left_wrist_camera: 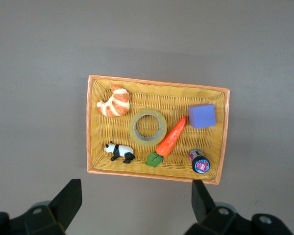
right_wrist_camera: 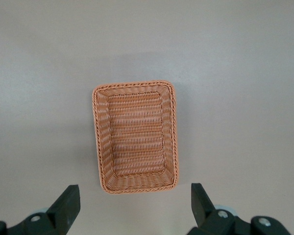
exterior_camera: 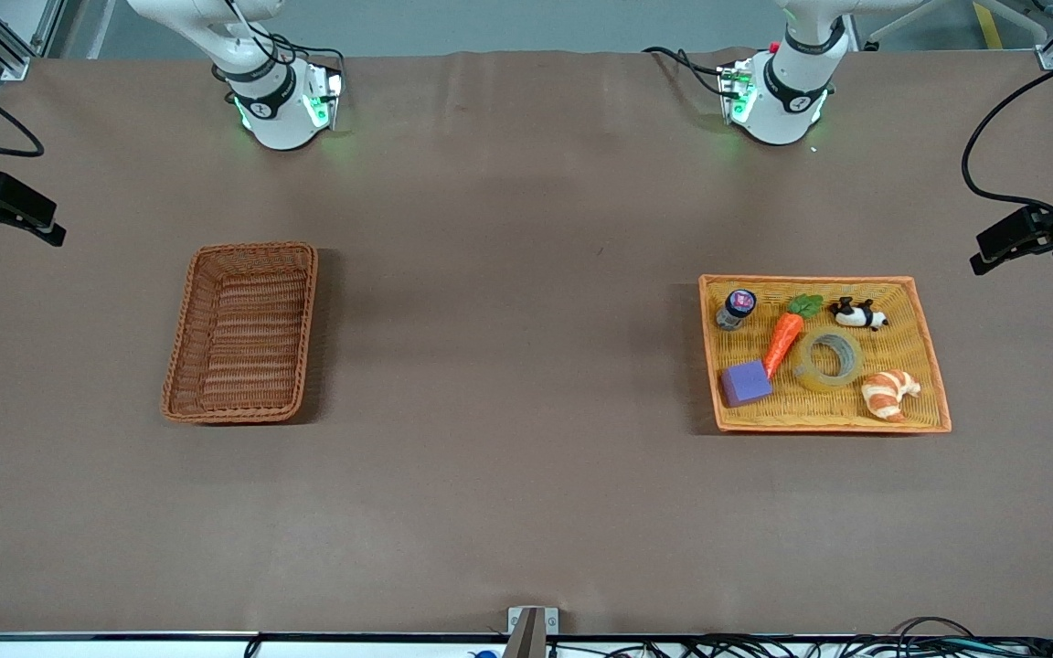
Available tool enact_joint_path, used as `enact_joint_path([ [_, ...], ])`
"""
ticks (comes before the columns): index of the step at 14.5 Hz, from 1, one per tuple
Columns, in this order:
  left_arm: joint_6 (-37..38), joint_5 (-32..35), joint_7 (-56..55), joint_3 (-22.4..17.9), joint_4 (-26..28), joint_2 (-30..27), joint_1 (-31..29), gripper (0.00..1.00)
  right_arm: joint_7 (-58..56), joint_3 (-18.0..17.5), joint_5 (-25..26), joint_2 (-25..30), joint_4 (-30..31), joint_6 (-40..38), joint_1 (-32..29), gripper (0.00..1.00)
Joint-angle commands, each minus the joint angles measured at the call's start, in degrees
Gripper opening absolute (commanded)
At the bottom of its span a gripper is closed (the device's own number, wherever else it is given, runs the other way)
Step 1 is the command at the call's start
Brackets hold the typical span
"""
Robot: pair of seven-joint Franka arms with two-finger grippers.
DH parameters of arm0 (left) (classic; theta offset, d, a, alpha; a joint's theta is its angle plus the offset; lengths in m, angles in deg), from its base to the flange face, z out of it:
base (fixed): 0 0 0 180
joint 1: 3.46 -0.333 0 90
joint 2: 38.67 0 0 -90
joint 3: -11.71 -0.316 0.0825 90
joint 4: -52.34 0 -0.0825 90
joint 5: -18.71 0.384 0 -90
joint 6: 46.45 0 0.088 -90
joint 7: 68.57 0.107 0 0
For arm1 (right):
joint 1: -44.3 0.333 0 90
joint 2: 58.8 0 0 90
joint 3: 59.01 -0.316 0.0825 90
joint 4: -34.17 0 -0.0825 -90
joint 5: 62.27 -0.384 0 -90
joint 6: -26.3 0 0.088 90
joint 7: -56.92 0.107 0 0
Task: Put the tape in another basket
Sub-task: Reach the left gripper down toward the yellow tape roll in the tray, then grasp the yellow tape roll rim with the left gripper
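Observation:
The tape (exterior_camera: 828, 360), a yellowish translucent ring, lies flat in the middle of the flat orange-yellow tray (exterior_camera: 810, 279) at the left arm's end of the table. It also shows in the left wrist view (left_wrist_camera: 148, 127). The reddish-brown wicker basket (exterior_camera: 243, 338) stands empty at the right arm's end and shows in the right wrist view (right_wrist_camera: 137, 137). My left gripper (left_wrist_camera: 135, 196) is open and empty, high over bare table beside the tray. My right gripper (right_wrist_camera: 134, 196) is open and empty, high over bare table beside the basket. Both grippers show in the front view.
In the tray around the tape lie a croissant (exterior_camera: 888, 393), a carrot (exterior_camera: 784, 340), a purple block (exterior_camera: 745, 383), a toy panda (exterior_camera: 858, 314) and a small jar (exterior_camera: 736, 309). Brown table lies between the tray and the basket. My grippers hang over both table ends.

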Motion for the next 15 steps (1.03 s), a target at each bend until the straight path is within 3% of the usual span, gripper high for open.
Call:
enact_joint_path([
  [1,-2.09,-0.49,0.38,-0.3,0.72,2.68,-0.31,0.98,-0.84,-0.52,-0.92,0.26,0.19,-0.12,-1.08,1.0],
  [7,-16.59,0.12,4.95,-3.37,12.93,7.87,-0.05,1.0,-0.84,-0.61,-0.92,0.26,0.19,-0.12,-1.08,1.0],
  [15,-34.53,0.3,5.48,-3.2,27.26,16.3,-0.22,0.99,-0.84,-0.52,-0.92,0.26,0.19,-0.12,-1.08,1.0],
])
